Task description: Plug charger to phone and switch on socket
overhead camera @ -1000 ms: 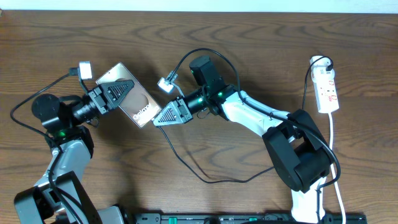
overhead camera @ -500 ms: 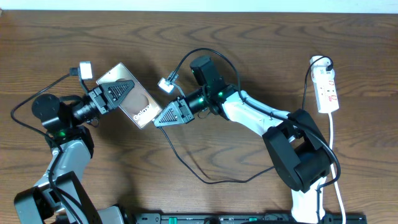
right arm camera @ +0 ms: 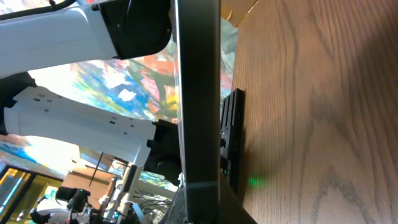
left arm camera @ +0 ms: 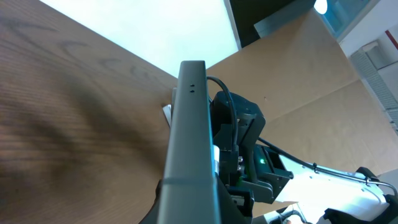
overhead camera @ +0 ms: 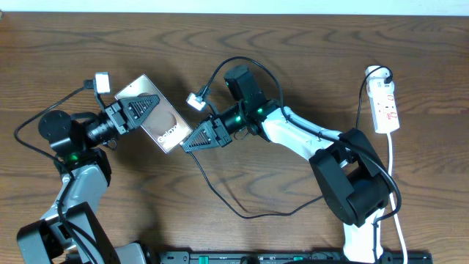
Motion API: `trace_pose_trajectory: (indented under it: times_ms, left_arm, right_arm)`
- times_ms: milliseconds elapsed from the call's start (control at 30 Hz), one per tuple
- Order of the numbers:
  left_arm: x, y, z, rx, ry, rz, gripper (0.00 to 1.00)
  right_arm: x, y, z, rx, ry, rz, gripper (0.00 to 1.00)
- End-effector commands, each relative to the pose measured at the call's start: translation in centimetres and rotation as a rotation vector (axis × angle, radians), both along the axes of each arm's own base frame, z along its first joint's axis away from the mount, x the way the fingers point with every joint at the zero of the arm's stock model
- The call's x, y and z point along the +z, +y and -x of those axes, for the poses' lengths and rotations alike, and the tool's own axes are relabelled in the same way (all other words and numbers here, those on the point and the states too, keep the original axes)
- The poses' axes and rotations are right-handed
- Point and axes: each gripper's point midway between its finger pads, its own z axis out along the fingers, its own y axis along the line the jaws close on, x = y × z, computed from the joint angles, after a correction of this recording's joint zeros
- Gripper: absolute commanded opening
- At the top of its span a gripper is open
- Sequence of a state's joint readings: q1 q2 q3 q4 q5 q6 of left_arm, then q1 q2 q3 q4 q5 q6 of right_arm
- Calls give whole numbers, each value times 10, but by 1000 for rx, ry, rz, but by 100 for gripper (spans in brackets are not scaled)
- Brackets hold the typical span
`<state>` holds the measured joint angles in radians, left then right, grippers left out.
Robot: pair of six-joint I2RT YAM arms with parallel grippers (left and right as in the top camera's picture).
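The phone [overhead camera: 170, 130] lies slanted left of centre, and my left gripper [overhead camera: 150, 101] is shut on its upper half. From the left wrist the phone [left arm camera: 189, 137] is an edge-on grey bar rising out of the gripper [left arm camera: 186, 202]. My right gripper [overhead camera: 186, 144] is shut, its tip against the phone's lower short edge. The charger [overhead camera: 253, 215] runs as a thin black cable out from under it. The plug tip is hidden. In the right wrist view the phone's edge [right arm camera: 198, 93] fills the middle above the gripper [right arm camera: 205, 208]. The socket [overhead camera: 385, 106] lies far right.
The charger cable loops low across the wooden table [overhead camera: 293, 44] and climbs on the right to the white plug [overhead camera: 377, 73] at the socket's top. A white cord [overhead camera: 392, 169] runs down from the socket. The right arm's base [overhead camera: 352, 183] stands at the lower right.
The right gripper has rolled slightly and edged towards the phone's lower edge. The left gripper and phone have stayed in place.
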<state>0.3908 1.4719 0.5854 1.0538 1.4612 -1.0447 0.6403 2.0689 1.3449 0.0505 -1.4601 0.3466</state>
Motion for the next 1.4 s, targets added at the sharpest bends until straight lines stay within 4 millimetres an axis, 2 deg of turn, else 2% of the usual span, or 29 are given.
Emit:
trace_pose_trajectory:
  times_ms: [0,67,133,267,433,500,600,700,800,933,1067,1100,1133,1167,1233,1300,1367]
  left_arm:
    - [5,-3,0,-9,-39,-19,7]
    - [5,-2,-2,2,-39,-18,8]
    - [5,-2,-2,8,-39,-18,8]
    - [5,2,-3,19,-39,-17,7]
    - [5,18,-4,63,-35,-16,8]
    - [5,25,-4,78,-31,-15,8]
    - [5,30,-1,80,-31,-17,7]
    - [5,31,0,75,-30,-18,7]
    - [5,31,0,76,-31,-18,7]
    - [4,31,0,75,-23,-15,7]
    - [4,29,2,57,-22,-16,8]
    - [4,28,3,52,-22,-17,8]
    - [3,28,3,48,-22,-17,8]
    - [3,28,4,46,-22,-17,7]
    - [3,28,4,46,-22,-17,7]
    - [3,28,4,46,-22,-17,7]
    - [3,27,4,42,-21,-17,8]
  right_arm:
    - [6,1,-4,-8,-23,-7,1]
    - [-12,4,-12,-87,-7,92,1]
    - [-38,2,-24,-192,23,243,1]
    - [-95,-20,-48,-429,63,594,1]
    - [-118,-42,-65,-559,76,751,1]
    - [-130,-59,-73,-638,103,848,1]
    - [-146,-96,-81,-739,105,1028,1]
    - [-146,-137,-89,-819,45,1223,1]
    - [-128,-161,-100,-879,-49,1337,1]
    - [-104,-180,-112,-970,-151,1439,1]
    - [-106,-188,-111,-1036,-155,1503,2]
    - [-107,-188,-110,-1032,-156,1505,11]
    - [-109,-187,-108,-1028,-156,1508,25]
    - [-110,-187,-107,-1024,-155,1512,41]
    - [-112,-188,-106,-1030,-145,1517,79]
    - [-113,-188,-104,-1030,-136,1518,96]
    - [-114,-187,-103,-1023,-130,1519,99]
